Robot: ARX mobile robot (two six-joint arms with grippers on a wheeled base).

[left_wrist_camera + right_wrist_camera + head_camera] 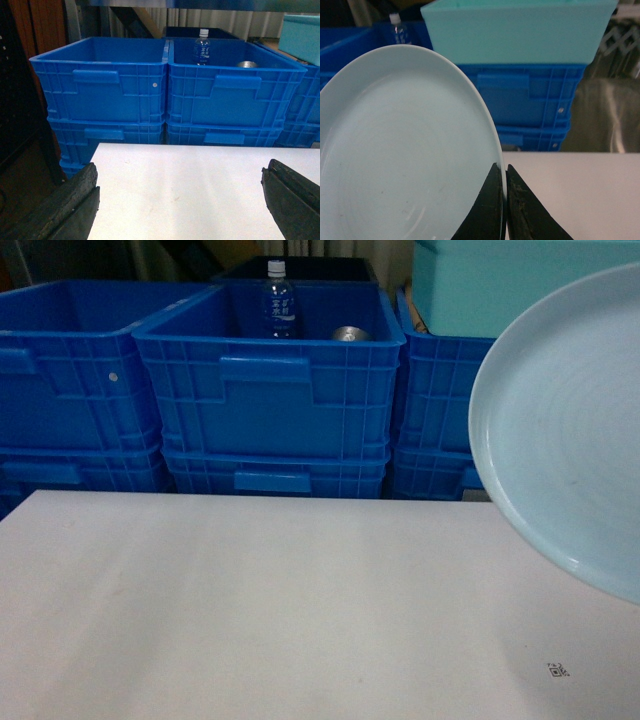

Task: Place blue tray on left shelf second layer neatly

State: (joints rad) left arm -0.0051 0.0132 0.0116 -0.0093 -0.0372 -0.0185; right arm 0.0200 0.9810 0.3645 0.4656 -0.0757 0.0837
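At the far left of the tabletop (250, 610), the left gripper (182, 200) hangs low over the white surface with its jaws spread wide and nothing between them, pointing at the stack of blue crates (270, 390) behind the tabletop's far edge. It looks parked out of the way, leaving the carrying to the other arm.

Moving right along the crates, the middle one holds a water bottle (279, 300) standing upright and a metal can (351, 334) just beside it. Neither matters for this job. Further right, a pale turquoise box (500, 285) sits on top of the right-hand crate stack.

And here is the action: to the right of the crates and in front of that turquoise box, the blue tray (565, 430) is lifted clear of the tabletop, tilted up so its hollow face turns toward the head camera. The right gripper (505, 200) has its two dark fingers pressed together on the tray's rim, a thin edge pinch, which by my read explains the tilt: held by one edge, the dish hangs at a slant rather than flat.

The right arm itself is raised and reaching forward over the tabletop's right side. No shelf shows in any view, so the tray has yet to travel left; that edge grip could let it swing, so a steady carry seems wise
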